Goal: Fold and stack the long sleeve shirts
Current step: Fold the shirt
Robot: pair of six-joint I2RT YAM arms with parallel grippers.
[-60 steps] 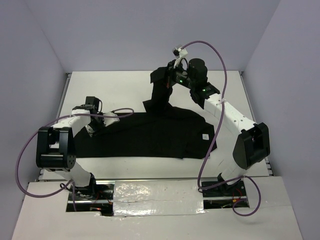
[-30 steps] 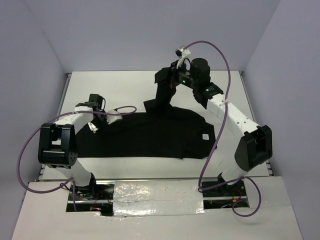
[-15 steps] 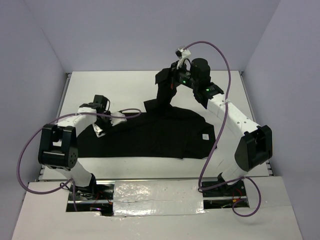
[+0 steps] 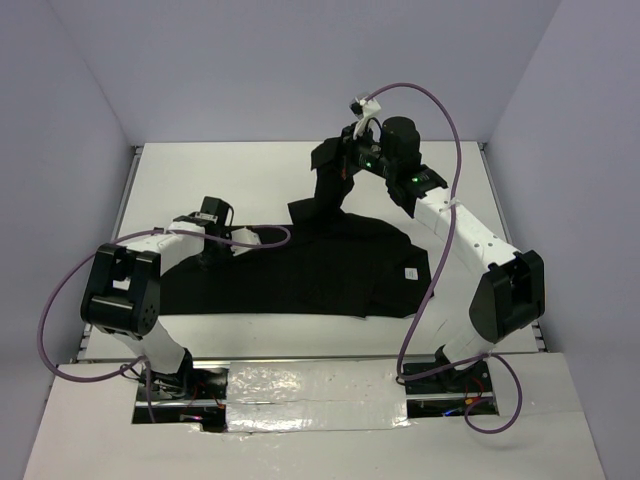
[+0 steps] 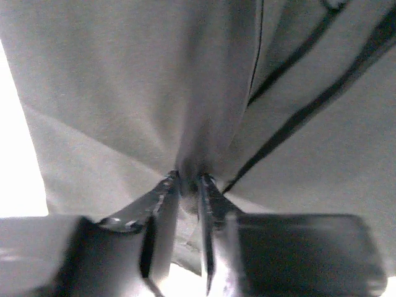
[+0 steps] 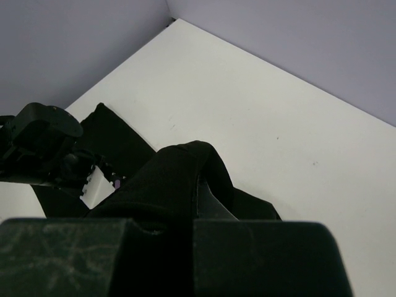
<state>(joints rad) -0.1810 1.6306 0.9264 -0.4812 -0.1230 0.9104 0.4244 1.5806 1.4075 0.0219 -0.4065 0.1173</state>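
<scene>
My right fingers (image 6: 213,207) clamp the sleeve (image 4: 325,185) of the shirt (image 4: 300,275) high at upper centre while my left fingers (image 5: 162,198) pinch a fold at its left edge, to stretch it flat.

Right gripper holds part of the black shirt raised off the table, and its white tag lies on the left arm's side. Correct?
No: the white tag lies on the right arm's side, as the top view shows. The right gripper does hold part of the black shirt raised.
</scene>
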